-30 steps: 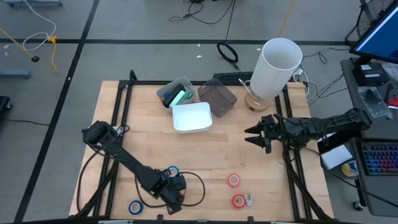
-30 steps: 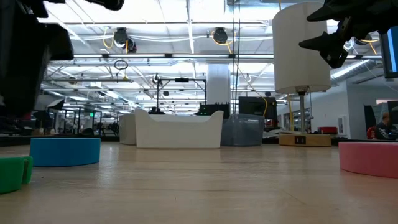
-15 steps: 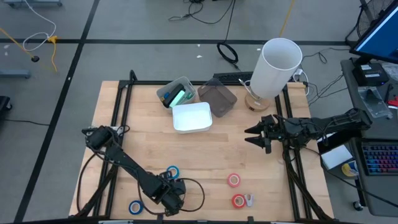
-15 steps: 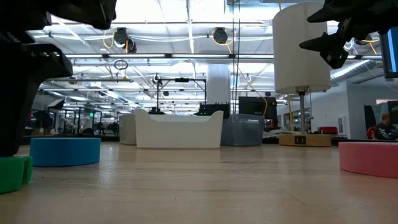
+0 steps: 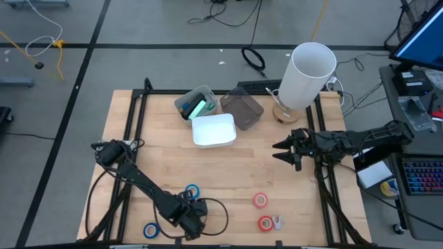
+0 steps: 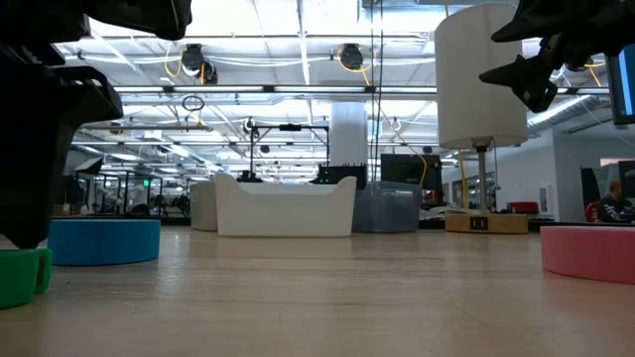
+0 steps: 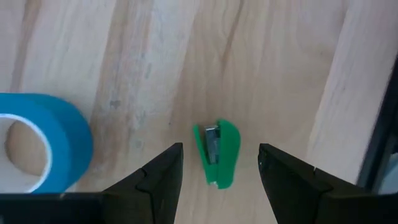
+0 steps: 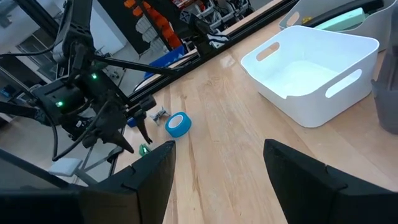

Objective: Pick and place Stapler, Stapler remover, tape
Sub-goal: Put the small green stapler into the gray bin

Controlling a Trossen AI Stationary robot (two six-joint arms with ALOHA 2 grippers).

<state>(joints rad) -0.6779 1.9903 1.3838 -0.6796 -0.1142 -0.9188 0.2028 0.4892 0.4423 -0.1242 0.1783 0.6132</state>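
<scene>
My left gripper (image 5: 192, 220) sits low at the near edge of the table (image 5: 256, 166), fingers apart and empty, straddling a small green stapler remover (image 7: 217, 152) that lies flat on the wood between the fingertips without touching either. A blue tape roll (image 7: 38, 145) lies just beside it, cut off at the frame edge in my left wrist view. From above I see another blue roll (image 5: 150, 230) nearer the left front corner, hard against the table's edge, and the arm hides the green piece entirely. Two red tape rolls (image 5: 261, 200) lie close together to the right with open wood all round them. My right gripper (image 5: 285, 150) hangs above the right side, fingers spread and holding nothing. The white bin (image 5: 213, 130) stands at the back with clear wood in front of it. I cannot make out which item is the stapler.
</scene>
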